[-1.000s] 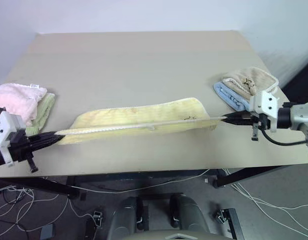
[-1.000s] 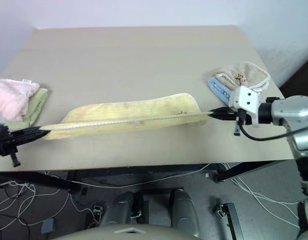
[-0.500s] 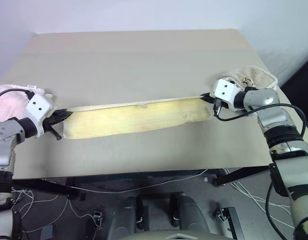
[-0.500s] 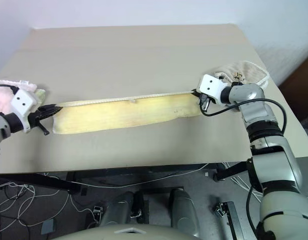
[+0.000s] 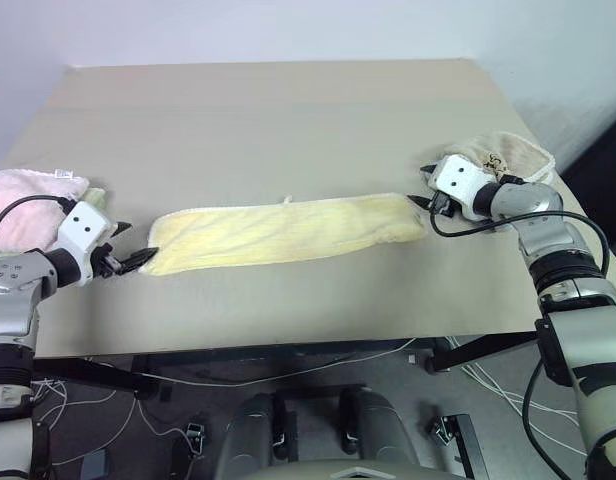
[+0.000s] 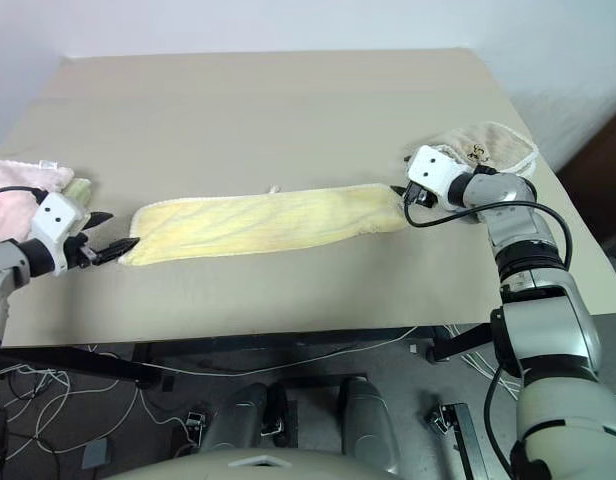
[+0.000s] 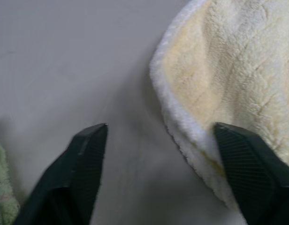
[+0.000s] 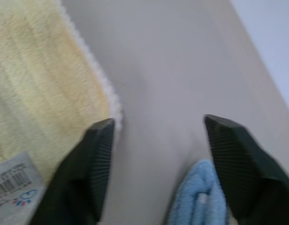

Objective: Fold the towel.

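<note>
The towel (image 5: pixel 283 228) lies flat as a long folded strip on the counter (image 5: pixel 288 120), stretched between both grippers. The left gripper (image 5: pixel 138 259) sits just off its left end, fingers spread and holding nothing; the right gripper (image 5: pixel 420 201) sits just beside the right end, fingers spread too.

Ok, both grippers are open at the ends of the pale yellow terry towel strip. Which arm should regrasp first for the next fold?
Probably right: right gripper already brackets the pale yellow terry towel's edge.
</note>
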